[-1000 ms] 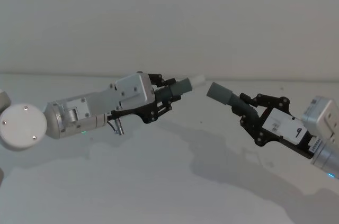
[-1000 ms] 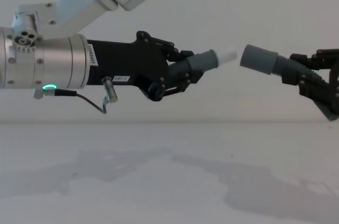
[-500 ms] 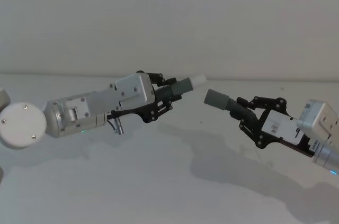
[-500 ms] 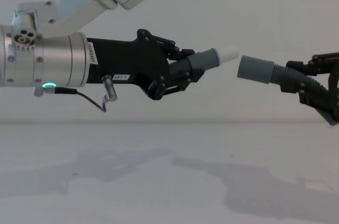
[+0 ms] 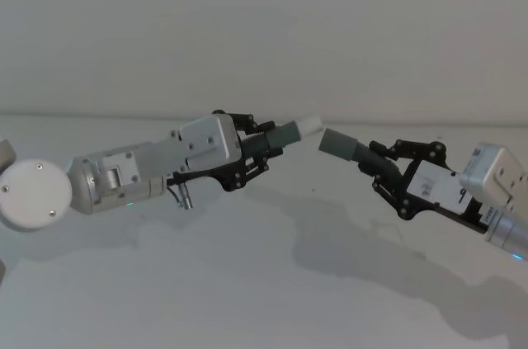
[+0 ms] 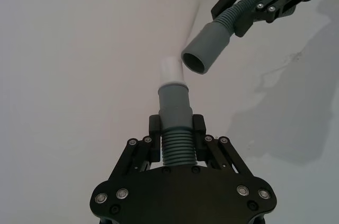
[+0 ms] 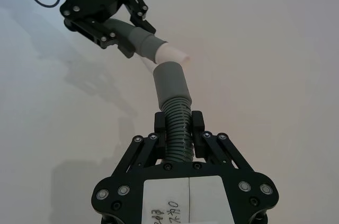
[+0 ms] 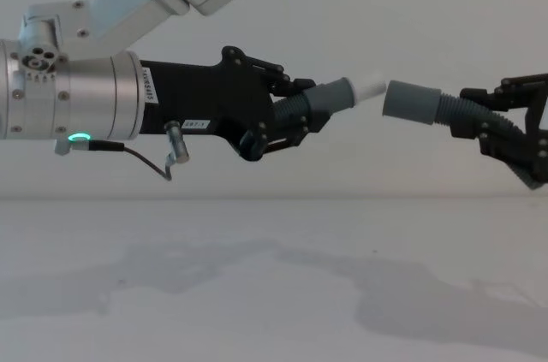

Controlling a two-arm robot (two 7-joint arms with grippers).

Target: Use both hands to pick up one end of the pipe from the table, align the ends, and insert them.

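Above the white matte table [image 5: 247,283], the left black plastic gripper [image 5: 262,148] at left grips the shorter grey ribbed hose piece [image 5: 279,134]; the right black plastic gripper [image 5: 381,161] at right grips the longer grey ribbed hose piece [image 5: 363,159]; the white tip [image 6: 172,68] lies just beside the wider grey cuff [image 6: 207,48], not inside

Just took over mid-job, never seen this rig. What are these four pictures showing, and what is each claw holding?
Two robot arms, each ending in a black gripper. The head view looks down; the chest view looks sideways across the white table; each wrist view looks along its own gripper. The left gripper is shut on the shorter hose piece, whose white tip points at the wide cuff of the other hose piece, clamped in the right gripper. Both hang above the table. The tip sits at the cuff's mouth, apparently not yet inside.
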